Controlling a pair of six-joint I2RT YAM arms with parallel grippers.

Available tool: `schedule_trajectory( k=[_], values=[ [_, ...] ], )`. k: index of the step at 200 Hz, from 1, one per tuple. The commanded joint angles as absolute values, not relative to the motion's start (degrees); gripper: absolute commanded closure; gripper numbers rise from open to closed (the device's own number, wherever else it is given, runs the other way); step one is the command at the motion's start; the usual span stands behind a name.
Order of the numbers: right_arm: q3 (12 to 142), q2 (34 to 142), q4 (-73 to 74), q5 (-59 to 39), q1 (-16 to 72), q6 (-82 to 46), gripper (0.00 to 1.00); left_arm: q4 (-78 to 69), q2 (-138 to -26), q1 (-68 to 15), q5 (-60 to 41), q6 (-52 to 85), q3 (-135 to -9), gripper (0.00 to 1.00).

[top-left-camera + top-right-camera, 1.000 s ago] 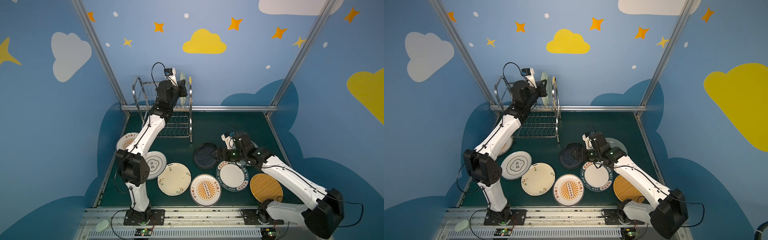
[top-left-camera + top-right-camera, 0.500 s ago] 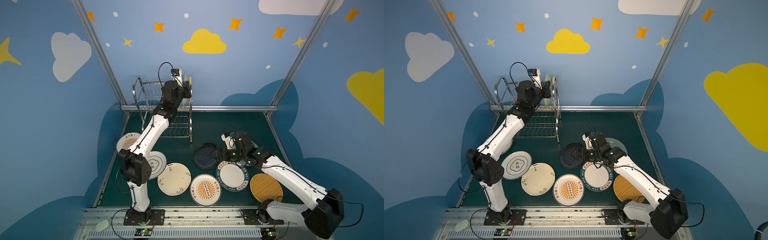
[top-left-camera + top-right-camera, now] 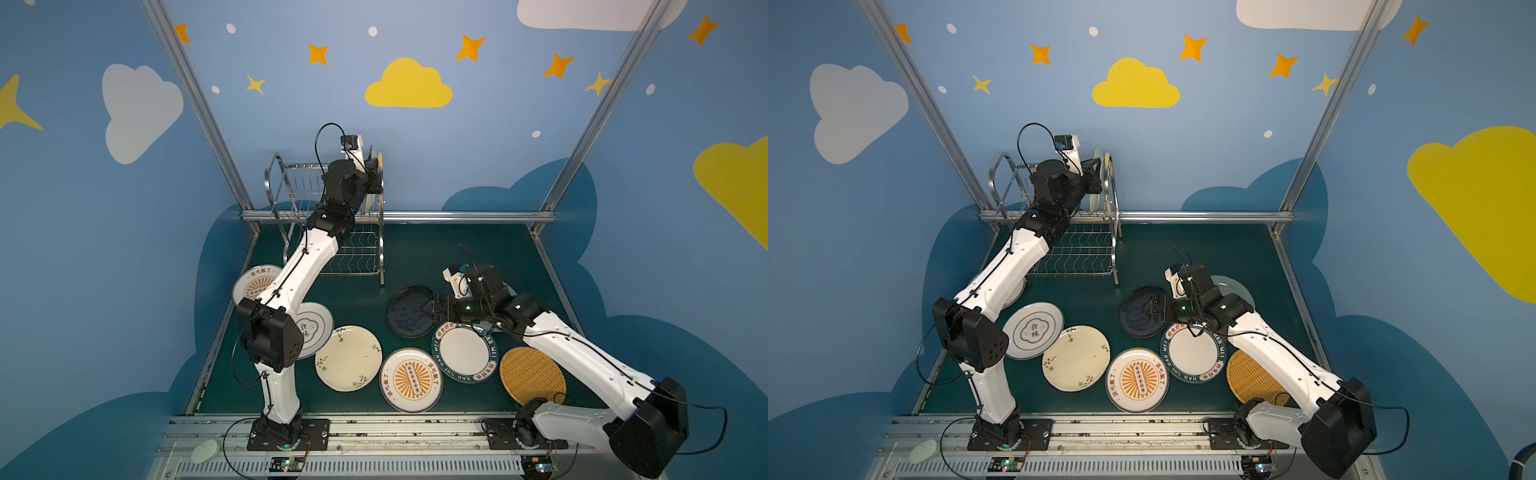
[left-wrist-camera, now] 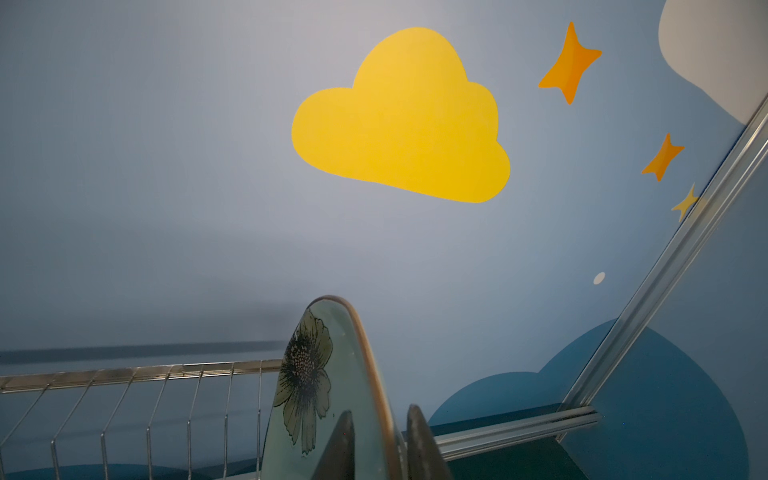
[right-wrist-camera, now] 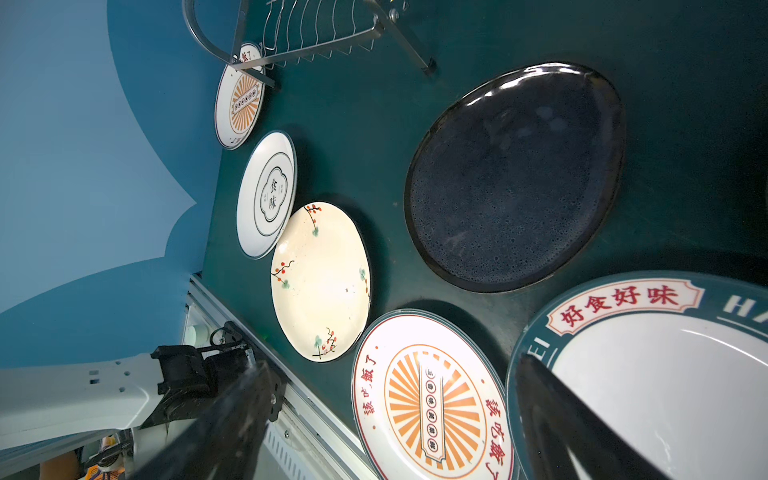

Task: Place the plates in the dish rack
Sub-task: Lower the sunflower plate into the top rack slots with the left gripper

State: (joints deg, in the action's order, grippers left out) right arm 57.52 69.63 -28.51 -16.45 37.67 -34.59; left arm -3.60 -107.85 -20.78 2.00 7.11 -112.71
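The wire dish rack (image 3: 291, 183) stands at the back left. A pale green plate (image 4: 316, 374) with a dark flower print stands on edge at the right end of its upper tier. My left gripper (image 4: 382, 413) straddles that plate's rim, jaws slightly parted, with a thin gap at one finger. My right gripper (image 3: 432, 309) hovers wide open and empty by the right edge of the black plate (image 3: 409, 309). Flat on the mat lie two orange-sunburst plates (image 3: 257, 284) (image 3: 411, 380), the cloud-emblem plate (image 3: 313, 332), the cream floral plate (image 3: 348, 357), the teal-rimmed plate (image 3: 464, 353) and the yellow woven plate (image 3: 532, 380).
Another pale green plate (image 3: 1235, 286) lies partly hidden behind my right arm. An aluminium rail (image 3: 457, 216) runs along the back of the green mat, and blue walls close in on both sides. The rack's wavy lower shelf (image 3: 353, 257) holds nothing.
My left arm has carried the green plate to the right along the rack's top tier. Its jaws have loosened on the rim. The right arm has stayed still.
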Motion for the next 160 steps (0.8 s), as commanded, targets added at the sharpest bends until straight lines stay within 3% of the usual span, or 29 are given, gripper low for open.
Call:
schedule_trajectory(
  k=[1,96,160],
  values=[
    [57.48,67.61,-29.43,-15.04,37.79,-33.52,0.10,-5.19,-107.67,-20.69,1.85,7.54,-114.39,0.74],
    [55.02,60.83,-28.01,-9.31,37.54,-33.09,0.10,-4.04,-104.60,-20.24,-0.24,8.44,-115.58,0.61],
    [54.84,58.21,-28.29,-9.67,37.22,-32.30,0.10,-2.86,-99.36,-19.79,-2.35,9.71,-115.26,0.36]
  ],
)
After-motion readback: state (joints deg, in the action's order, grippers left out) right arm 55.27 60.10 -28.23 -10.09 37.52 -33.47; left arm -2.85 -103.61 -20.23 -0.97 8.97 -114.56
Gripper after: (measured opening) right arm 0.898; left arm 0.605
